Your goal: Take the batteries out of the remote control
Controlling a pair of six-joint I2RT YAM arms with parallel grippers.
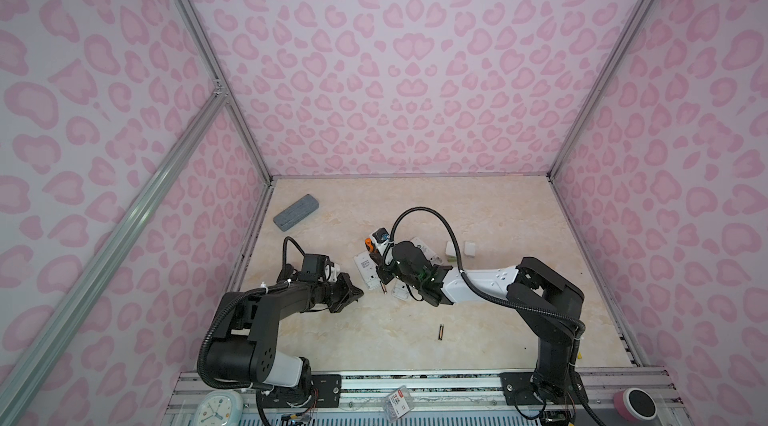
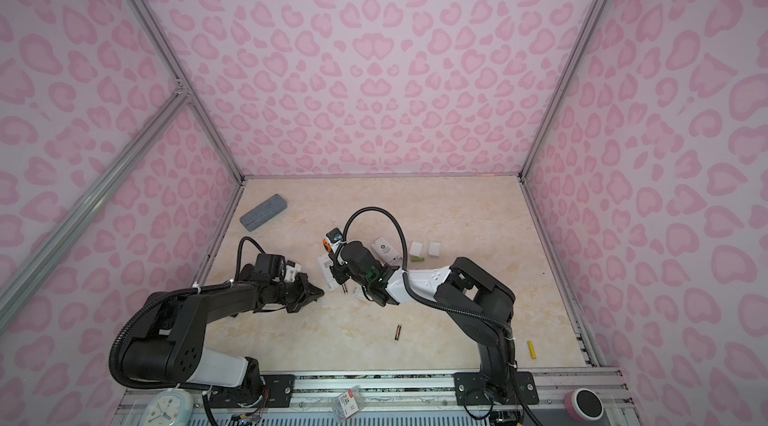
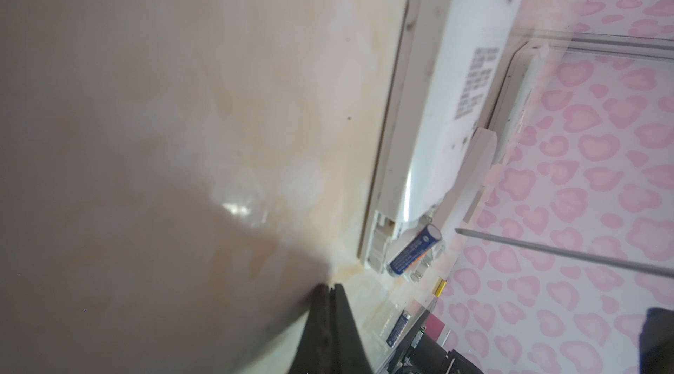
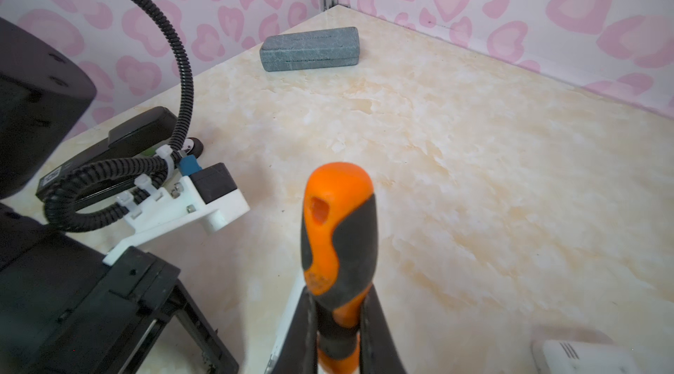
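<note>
**Levering the tipped battery out of the remote**

Step in hand, as I read it: pry w/ the screwdriver (image 4: 337, 215). The right gripper (image 4: 337, 292) is clamped on its orange-and-black handle. In the left wrist view the blade tip sits just beside the raised end of a blue battery (image 3: 415, 248). That battery lies tilted, half out of the open bay at the end of the white remote (image 3: 434, 135) — touching the blade or not, can't tell. The left gripper (image 3: 330, 286) is closed on nothing, tips low over the table (image 1: 374, 345) near that same end.

To do it well: get the blade under the raised end and lever shallow and slow, no flick — a round cell rolls. Brace the remote w/ the closed left tips so it doesn't skid.

Count:
- Batteries: 4 I can make out. The tipped one, a dark one (image 1: 440, 331) loose in the open, a green one (image 2: 417, 260) by the covers, and a yellow one (image 2: 532, 349) near the right arm's base.
- Remotes: 2, both white. The second remote (image 1: 424, 251) is partly under the right arm.
- White covers (image 1: 470, 249): 2 side by side. A 3rd white piece (image 1: 400, 291) is prob a cover too.
- Screwdriver: 1.
- Grey case (image 1: 293, 212): 1.
</note>
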